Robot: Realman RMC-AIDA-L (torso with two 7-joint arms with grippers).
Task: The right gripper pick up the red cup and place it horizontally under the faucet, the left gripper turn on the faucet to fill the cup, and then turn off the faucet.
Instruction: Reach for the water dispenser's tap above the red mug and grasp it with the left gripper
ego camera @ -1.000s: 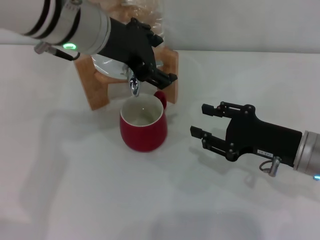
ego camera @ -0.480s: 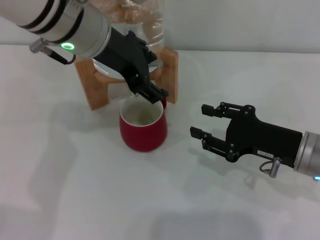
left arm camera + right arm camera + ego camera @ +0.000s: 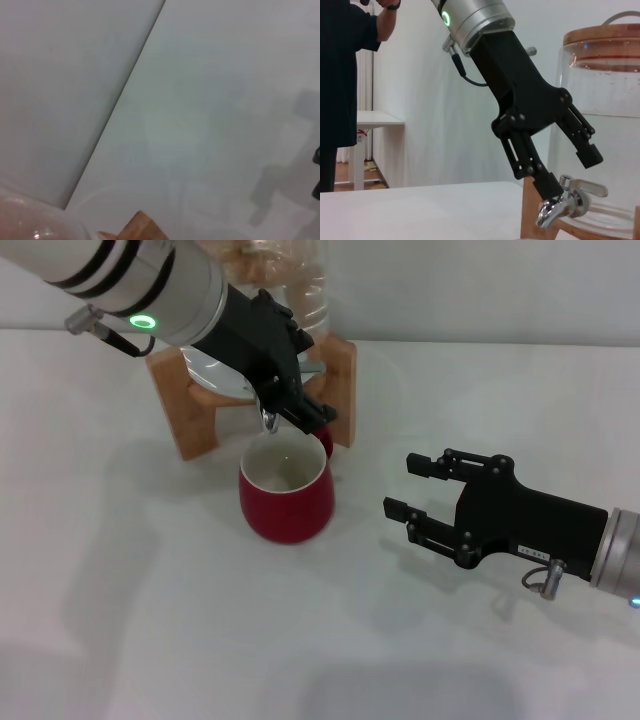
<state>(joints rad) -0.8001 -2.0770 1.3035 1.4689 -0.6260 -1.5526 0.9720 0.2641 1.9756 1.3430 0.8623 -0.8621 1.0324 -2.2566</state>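
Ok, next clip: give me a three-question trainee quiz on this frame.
1. True or false: the red cup stands upright under the faucet.
2. Which gripper is at the faucet? A) left gripper B) right gripper
3. Fill in: the right gripper's jaws are ____ and hold nothing.

Key: 1 true; 2 A; 3 open.

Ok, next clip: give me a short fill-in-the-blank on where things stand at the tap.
1. The red cup stands upright directly under the ____.
2. The left gripper has its fingers at the faucet on the clear ____.
3. The right gripper holds ____, its fingers open.
4. The jar rests on a ____ stand.

Missing: faucet; jar; nothing; wooden
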